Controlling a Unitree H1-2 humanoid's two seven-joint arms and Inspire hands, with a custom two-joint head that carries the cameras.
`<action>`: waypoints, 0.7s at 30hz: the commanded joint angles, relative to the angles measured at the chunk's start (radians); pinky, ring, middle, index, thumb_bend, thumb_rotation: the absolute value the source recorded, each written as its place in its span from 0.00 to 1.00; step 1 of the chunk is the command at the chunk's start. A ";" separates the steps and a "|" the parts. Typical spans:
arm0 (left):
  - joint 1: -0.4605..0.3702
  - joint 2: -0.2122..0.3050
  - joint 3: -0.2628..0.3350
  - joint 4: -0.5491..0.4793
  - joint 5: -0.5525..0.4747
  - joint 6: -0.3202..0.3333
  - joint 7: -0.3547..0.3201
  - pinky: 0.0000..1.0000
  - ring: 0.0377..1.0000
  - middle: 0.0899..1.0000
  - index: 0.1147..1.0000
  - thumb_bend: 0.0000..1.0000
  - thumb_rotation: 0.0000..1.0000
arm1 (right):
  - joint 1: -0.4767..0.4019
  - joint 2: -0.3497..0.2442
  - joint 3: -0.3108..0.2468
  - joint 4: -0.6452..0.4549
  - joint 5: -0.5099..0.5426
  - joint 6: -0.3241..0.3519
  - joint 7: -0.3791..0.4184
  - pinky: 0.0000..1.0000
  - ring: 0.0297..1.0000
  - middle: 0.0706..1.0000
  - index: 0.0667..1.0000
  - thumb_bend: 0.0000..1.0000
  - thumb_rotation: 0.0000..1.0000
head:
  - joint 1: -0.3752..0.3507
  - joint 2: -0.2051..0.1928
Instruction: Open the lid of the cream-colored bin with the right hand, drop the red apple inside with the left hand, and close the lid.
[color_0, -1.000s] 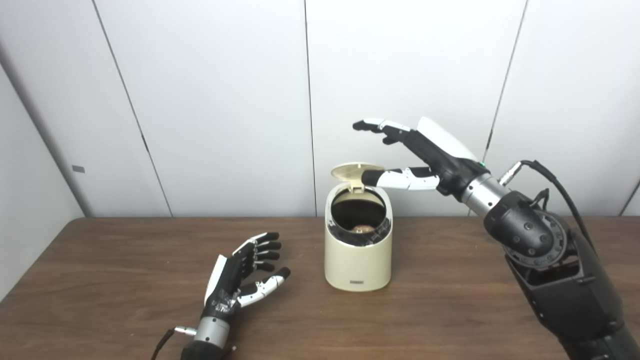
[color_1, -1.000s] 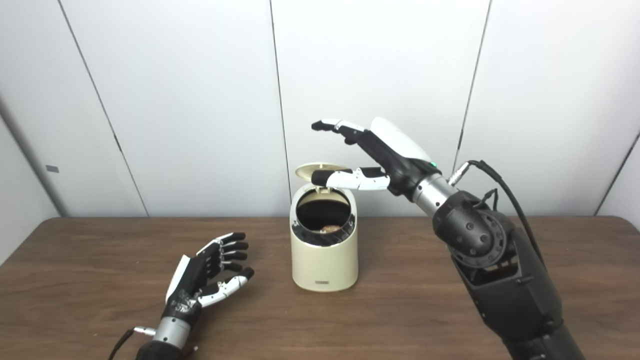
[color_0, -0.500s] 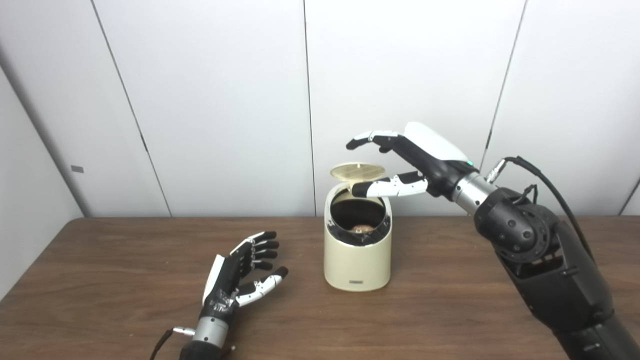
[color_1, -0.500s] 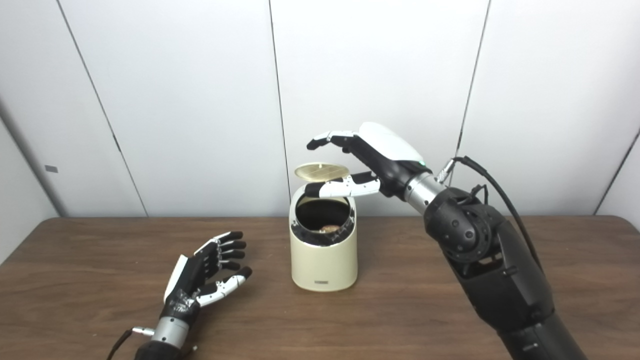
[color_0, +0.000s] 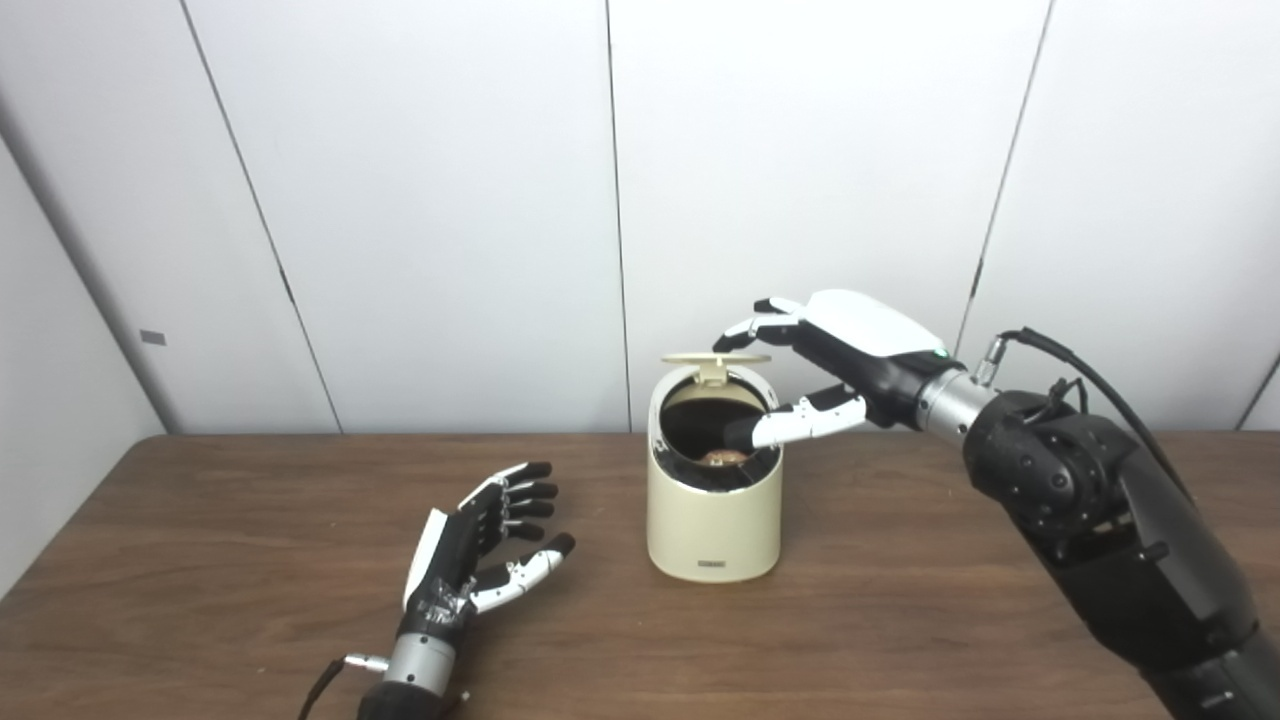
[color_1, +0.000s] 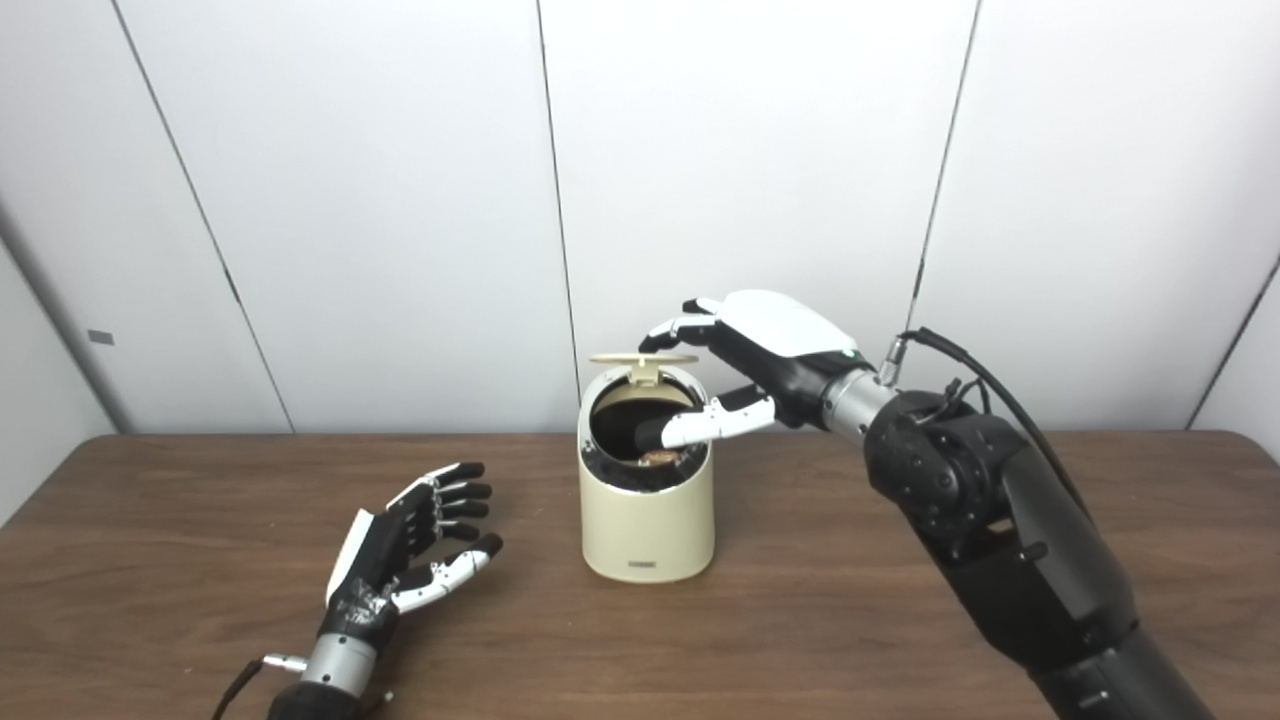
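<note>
The cream bin (color_0: 714, 510) on the table (color_0: 900, 620) has a small label too tiny to read. The apple (color_0: 722, 458) sits inside. The right hand (color_0: 835, 355) reaches over the raised lid (color_0: 714, 357), fingers apart. The left hand (color_0: 478, 550) rests open.

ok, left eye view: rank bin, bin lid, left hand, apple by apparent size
1. cream-colored bin
2. left hand, though it sits nearer the camera, so this is unsure
3. lid, seen nearly edge-on
4. apple, mostly hidden inside the bin
</note>
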 joint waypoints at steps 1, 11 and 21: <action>0.048 -0.019 -0.005 0.034 -0.002 -0.015 0.005 0.63 0.70 0.71 0.77 0.56 0.06 | -0.033 -0.020 -0.004 -0.027 -0.019 -0.022 -0.002 0.95 0.95 0.80 0.78 0.76 0.84 | 0.002 0.003; 0.056 -0.027 -0.001 0.018 -0.006 -0.001 0.004 0.68 0.72 0.71 0.78 0.55 0.06 | -0.007 -0.036 -0.016 -0.036 -0.019 -0.067 0.008 0.94 0.93 0.77 0.77 0.72 0.81 | 0.014 0.023; 0.058 -0.032 0.002 0.000 -0.007 0.010 0.004 0.65 0.71 0.71 0.77 0.56 0.06 | 0.032 -0.043 -0.007 -0.075 -0.039 -0.127 0.001 0.96 0.93 0.76 0.76 0.71 0.75 | 0.023 0.034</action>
